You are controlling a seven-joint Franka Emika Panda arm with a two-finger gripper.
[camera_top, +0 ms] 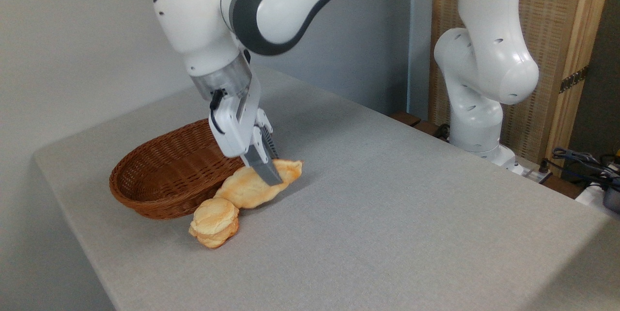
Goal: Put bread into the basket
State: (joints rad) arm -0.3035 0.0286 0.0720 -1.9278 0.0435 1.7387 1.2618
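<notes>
The bread (244, 190), a long pale golden loaf with toasted patches, lies on the table against the front right wall of the brown wicker basket (155, 175); its right end is tilted up a little. My gripper (276, 169) comes down on the loaf's right half, one grey finger (264, 168) in front of it and the other behind it, pressed to its sides. The basket holds nothing that I can see.
A small round stacked bun (214, 221) sits on the table, touching the loaf's left end and just in front of the basket. The grey table (387, 214) stretches right and forward. The arm's white base (477, 107) stands at the back right, cables beside it.
</notes>
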